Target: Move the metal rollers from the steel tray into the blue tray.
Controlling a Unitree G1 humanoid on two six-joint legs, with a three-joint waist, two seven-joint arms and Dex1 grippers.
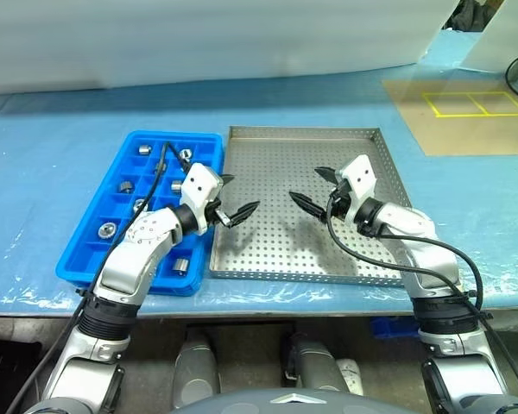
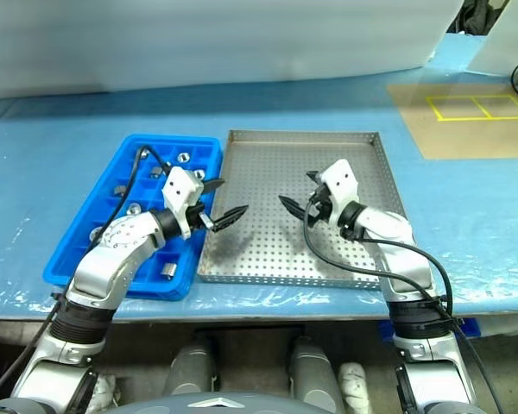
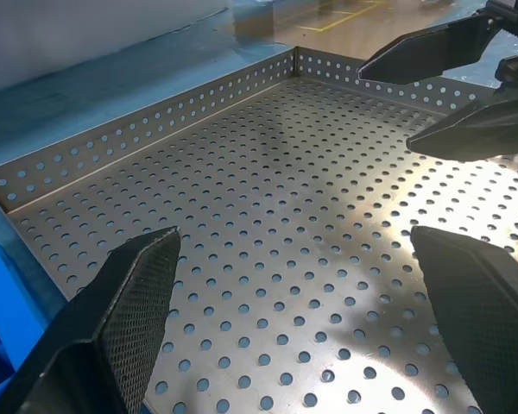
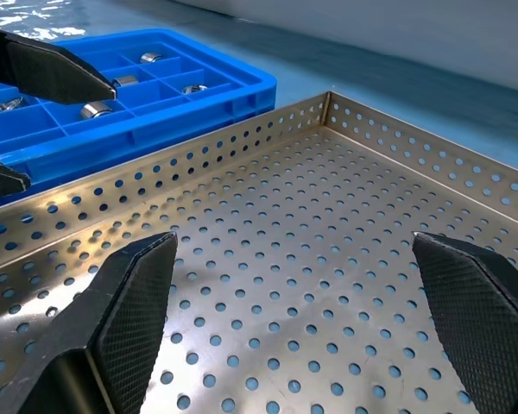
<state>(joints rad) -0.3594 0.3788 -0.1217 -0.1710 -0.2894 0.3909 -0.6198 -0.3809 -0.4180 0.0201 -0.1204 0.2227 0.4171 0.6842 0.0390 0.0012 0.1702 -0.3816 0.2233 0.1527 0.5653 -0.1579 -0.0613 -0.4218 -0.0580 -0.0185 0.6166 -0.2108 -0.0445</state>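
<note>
Both grippers are hovering with fingers spread wide and nothing between them: the left gripper (image 1: 236,198) is hanging over the near-left part of the steel tray (image 1: 363,272), and the right gripper (image 1: 315,188) is facing it from just across the tray's middle, tips pointing toward each other with a stretch of bare perforated floor between them. In the left wrist view the right gripper's black fingers (image 3: 432,52) are showing beyond the left one's own.

The metal rollers (image 1: 108,229) are sitting off to the left gripper's outer side, scattered one to a compartment in the blue tray (image 1: 78,274), which is lying right beside the steel tray's left rim. Several are also showing in the right wrist view (image 4: 93,109) past the steel rim.

Each forearm is reaching in level from its own side, wrist bent inward, a black cable (image 1: 388,237) looping off the right arm and another trailing over the blue tray.

Both trays are resting on a blue-covered table (image 1: 52,147); a tan mat with yellow lines (image 1: 466,112) is lying far beyond the right gripper.
</note>
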